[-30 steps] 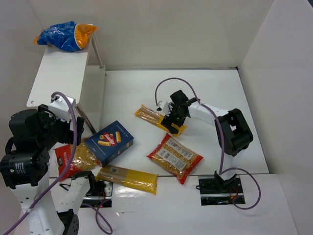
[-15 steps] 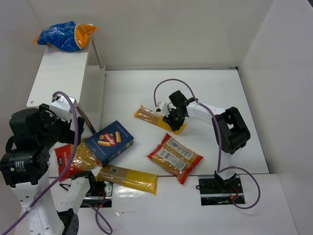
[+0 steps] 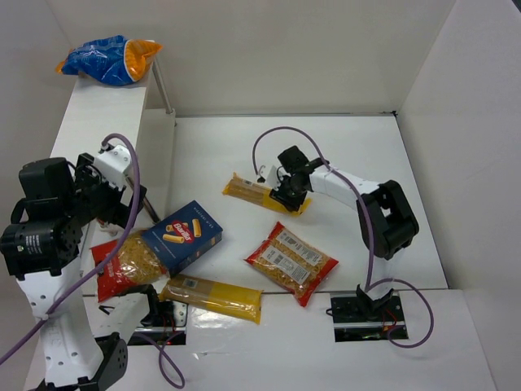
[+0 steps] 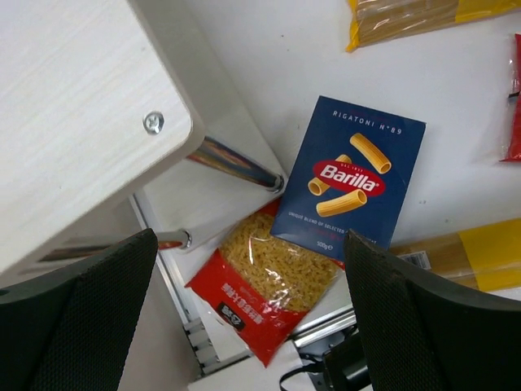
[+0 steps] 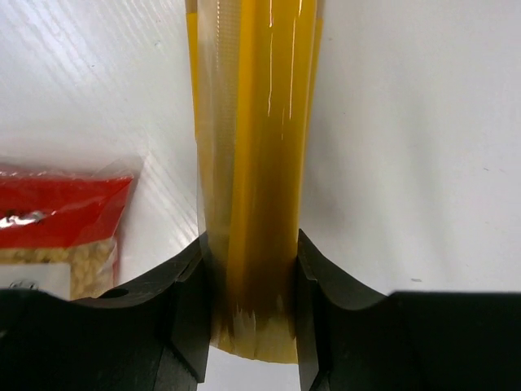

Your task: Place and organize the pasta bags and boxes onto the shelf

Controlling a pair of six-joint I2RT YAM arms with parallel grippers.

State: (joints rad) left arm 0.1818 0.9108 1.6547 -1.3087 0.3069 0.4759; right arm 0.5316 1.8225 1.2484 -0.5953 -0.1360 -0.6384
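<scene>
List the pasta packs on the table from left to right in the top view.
Red-trimmed pack → blue box → long yellow pack held by the right end effector → second red-trimmed pack. The near yellow pack overlaps the box's span, so omitted.

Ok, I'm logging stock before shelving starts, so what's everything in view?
Shelf: one, white, far left.
Blue-orange bag: one, on the shelf's far end.
Box: one, blue, on the table by the shelf legs.
Red bags: two, red-trimmed clear; one partly under the box, one mid-table.
Yellow packs: two, long; one at the near edge, one mid-table, gripped at one end.
Table: one, white.
Left gripper: open, empty, above the box.
Right gripper: shut on a yellow pack.
</scene>
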